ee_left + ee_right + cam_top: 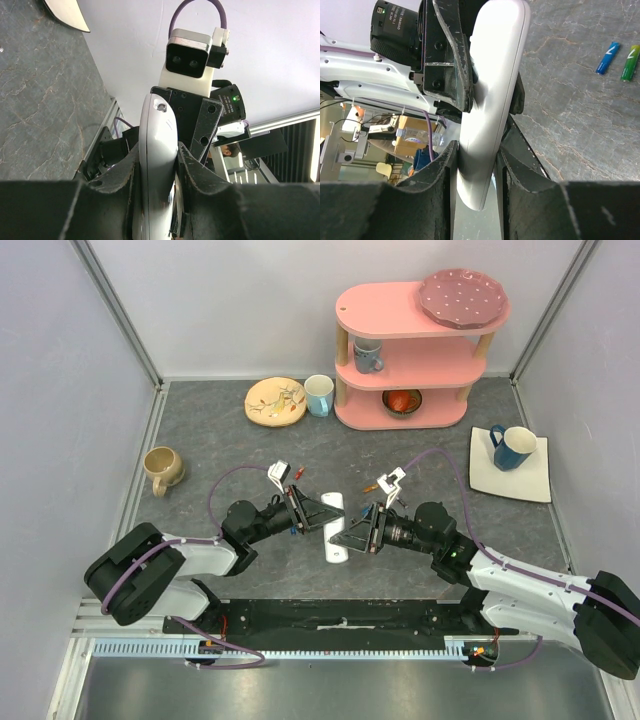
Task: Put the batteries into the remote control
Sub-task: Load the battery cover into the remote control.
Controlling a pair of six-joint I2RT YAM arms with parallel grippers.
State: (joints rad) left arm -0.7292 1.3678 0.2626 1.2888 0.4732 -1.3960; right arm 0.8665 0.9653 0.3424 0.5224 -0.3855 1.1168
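A pink three-tier shelf (385,310) is carrying a pink dotted plate (463,297), a grey-blue mug (367,356) and a red bowl (402,401). A dark blue mug (514,447) is sitting on a white square plate (530,481); a beige mug (163,469) is standing far left.

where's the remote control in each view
top external: remote control at centre of the grey marbled table.
left wrist: bottom centre, clamped in the left gripper.
right wrist: centre, clamped in the right gripper.
shared landmark: that table's grey marbling.
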